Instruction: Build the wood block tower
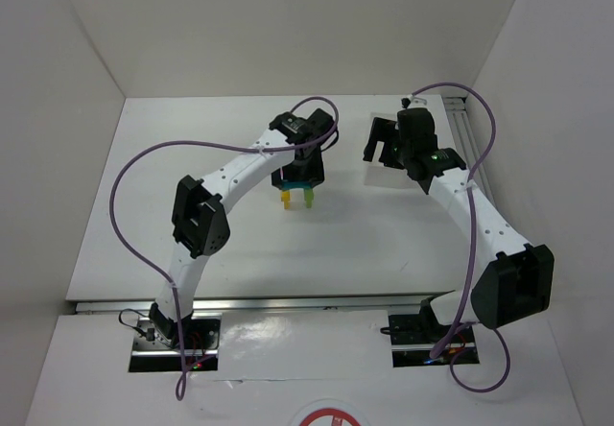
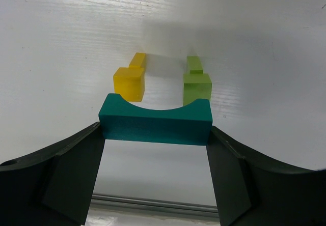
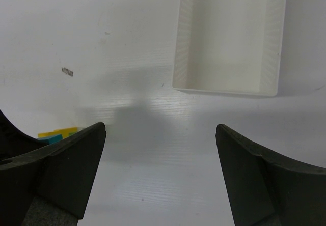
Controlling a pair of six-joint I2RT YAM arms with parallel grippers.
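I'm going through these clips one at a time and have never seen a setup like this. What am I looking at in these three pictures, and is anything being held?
Two white robot arms are bolted at the near edge of a white table. The overhead picture looks down from behind them. The other two come from cameras on each arm's wrist, so the dark shapes at the bottom are that arm's own fingers.

The left gripper has its fingers on either end of a teal arch block, which it holds in the air above a yellow post and a lime-green post. Those are the parts of the small wood block tower. The jaws stand wide because the arch is wide; they press on it and hold it.

The right gripper is open and empty, hovering above bare table near a white tray, which looks empty.
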